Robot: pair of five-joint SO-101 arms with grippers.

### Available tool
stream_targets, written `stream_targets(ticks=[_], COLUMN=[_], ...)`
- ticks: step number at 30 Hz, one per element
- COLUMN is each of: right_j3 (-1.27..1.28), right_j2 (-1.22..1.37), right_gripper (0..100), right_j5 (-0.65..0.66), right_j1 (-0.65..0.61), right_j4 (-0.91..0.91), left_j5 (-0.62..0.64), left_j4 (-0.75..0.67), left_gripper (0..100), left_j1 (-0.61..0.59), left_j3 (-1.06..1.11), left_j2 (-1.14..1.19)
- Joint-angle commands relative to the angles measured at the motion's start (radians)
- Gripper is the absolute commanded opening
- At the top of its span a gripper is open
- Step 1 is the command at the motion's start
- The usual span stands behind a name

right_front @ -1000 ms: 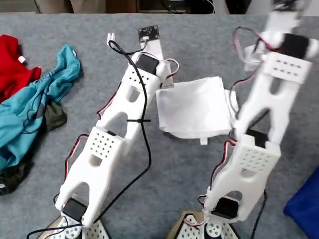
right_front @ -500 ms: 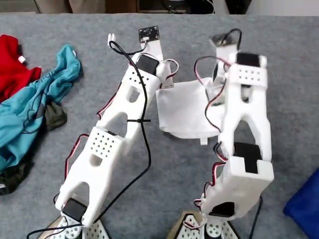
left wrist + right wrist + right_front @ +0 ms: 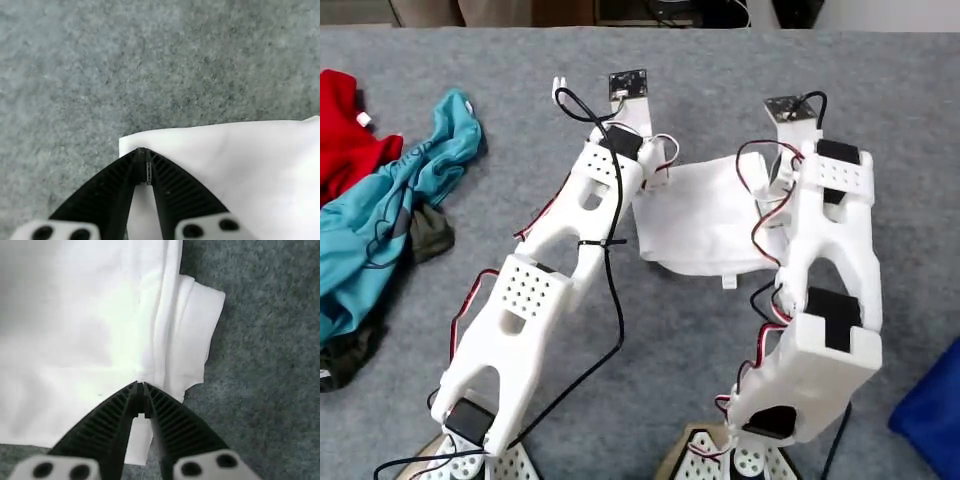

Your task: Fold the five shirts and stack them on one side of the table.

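A folded white shirt (image 3: 705,215) lies flat on the grey table between my two arms. My left gripper (image 3: 653,172) is at the shirt's far left corner. In the left wrist view the left gripper (image 3: 143,159) is shut, its tips resting on that corner of the white shirt (image 3: 240,165), with no cloth visibly pinched. My right gripper (image 3: 778,190) is over the shirt's right side. The right wrist view has the right gripper (image 3: 139,388) shut, tips touching the white shirt (image 3: 75,315) beside a folded sleeve (image 3: 197,325).
A heap of unfolded shirts lies at the left edge: a red one (image 3: 345,130), a teal one (image 3: 390,220) and a dark one (image 3: 430,235). A blue shirt (image 3: 932,410) sits at the near right corner. Bare grey table (image 3: 720,70) stretches behind the white shirt.
The right arm swung down from a raised pose at the far right onto the shirt's right side. The left gripper lowered slightly onto the shirt's corner.
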Motion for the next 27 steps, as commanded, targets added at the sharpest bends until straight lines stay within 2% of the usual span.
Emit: stream_targets(ticks=[1, 6, 10, 15, 24, 27], right_j3=[0.001, -0.013, -0.039, -0.021, 0.022, 0.117], right_j2=[-0.064, -0.085, -0.137, -0.243, -0.437, -0.440], right_gripper=[0.5, 0.5, 0.5, 0.6, 0.6, 0.5], right_j5=[0.011, -0.003, -0.244, -0.384, -0.394, -0.400], right_j1=[0.016, 0.012, 0.019, 0.091, 0.105, 0.099], right_j4=[-0.029, 0.014, 0.163, 0.252, 0.491, 0.502], left_j5=[-0.008, -0.005, -0.011, -0.034, -0.035, -0.034], left_j4=[-0.018, 0.003, 0.081, 0.130, 0.186, 0.206], left_gripper=[2, 2, 2, 2, 2, 2], left_j1=[0.008, 0.006, 0.015, 0.009, 0.058, 0.083], left_j3=[-0.009, -0.018, -0.074, -0.138, -0.164, -0.169], left_j2=[-0.019, -0.027, -0.024, -0.019, -0.019, -0.021])
